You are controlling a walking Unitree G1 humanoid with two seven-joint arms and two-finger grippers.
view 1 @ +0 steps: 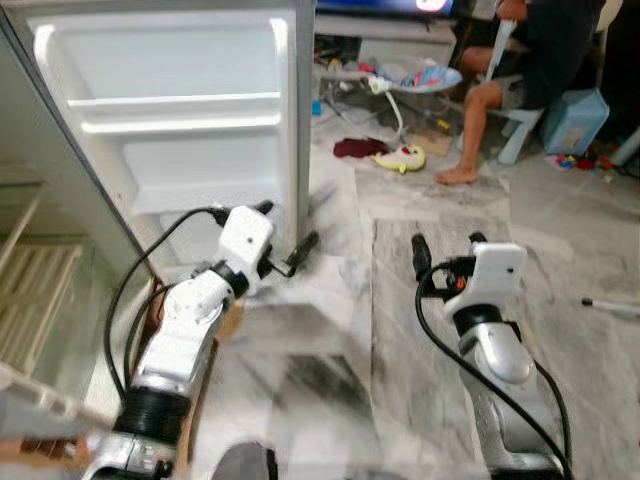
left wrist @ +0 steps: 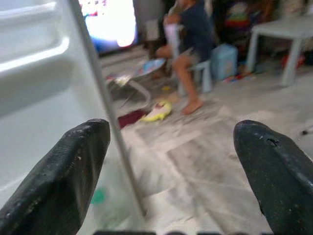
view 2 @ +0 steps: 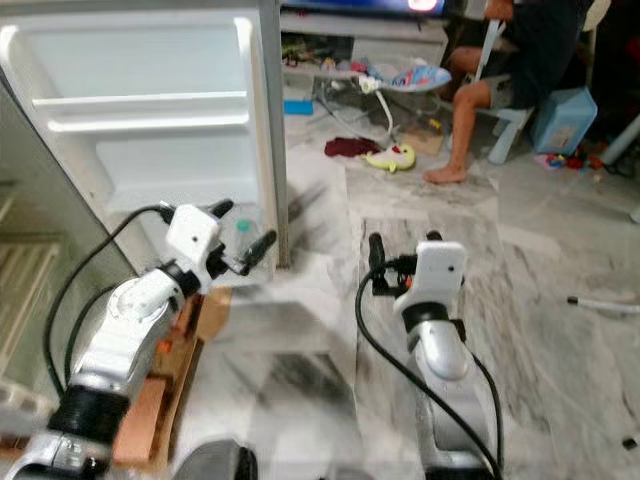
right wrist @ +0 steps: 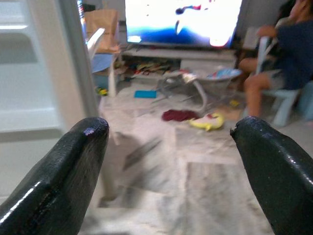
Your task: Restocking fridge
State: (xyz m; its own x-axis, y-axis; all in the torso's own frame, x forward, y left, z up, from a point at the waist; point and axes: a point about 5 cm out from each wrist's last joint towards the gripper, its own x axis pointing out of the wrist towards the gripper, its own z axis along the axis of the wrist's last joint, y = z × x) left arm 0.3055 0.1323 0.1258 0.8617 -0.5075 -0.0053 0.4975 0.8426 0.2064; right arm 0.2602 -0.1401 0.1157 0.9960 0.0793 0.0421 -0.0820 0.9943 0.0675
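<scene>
Your fridge door (view 1: 180, 110) stands open in the upper left of the frame, a clear bottle with a green cap on its lower door shelf. Both grippers are spread and hold nothing: the left gripper (view 1: 290, 255) sits just beside the door's lower edge, the right gripper (view 1: 445, 250) hovers over the marble floor (view 1: 400, 330). Judging by looks, the door is stiff and smooth; take it by its edge. One person (view 1: 520, 60) sits upper right.

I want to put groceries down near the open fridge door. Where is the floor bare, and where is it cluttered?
Bare: the marble floor between the left gripper and right gripper, and beside the white fridge door. Crowded: further back, around the yellow toy, dark red cloth, baby bouncer and seated person.
</scene>
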